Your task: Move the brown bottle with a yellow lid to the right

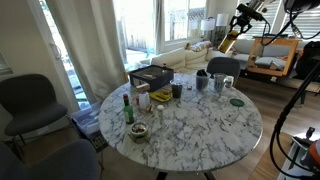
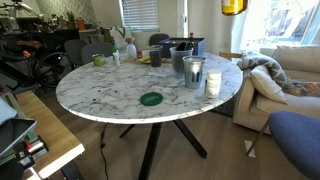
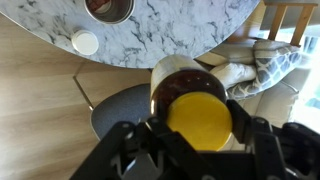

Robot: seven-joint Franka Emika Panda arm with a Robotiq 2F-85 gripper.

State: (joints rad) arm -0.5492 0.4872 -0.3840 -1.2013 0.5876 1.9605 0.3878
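Note:
The brown bottle with a yellow lid (image 3: 198, 118) fills the wrist view, lid toward the camera, amber body above it. My gripper (image 3: 198, 128) is shut on it, one black finger on each side of the lid. In both exterior views the bottle (image 1: 228, 42) (image 2: 233, 5) hangs high in the air, off the marble table (image 1: 190, 125). In the wrist view it is over the table's rim (image 3: 170, 40), with floor, a chair and a sofa below.
On the table: a slim green bottle (image 1: 127, 108), a green coaster (image 2: 151, 98), a black box (image 1: 150, 75), a small bowl (image 1: 138, 131), mugs (image 2: 192, 72) and a white bottle (image 2: 213, 84). Chairs (image 1: 30, 100) and a sofa (image 2: 285, 70) surround the table.

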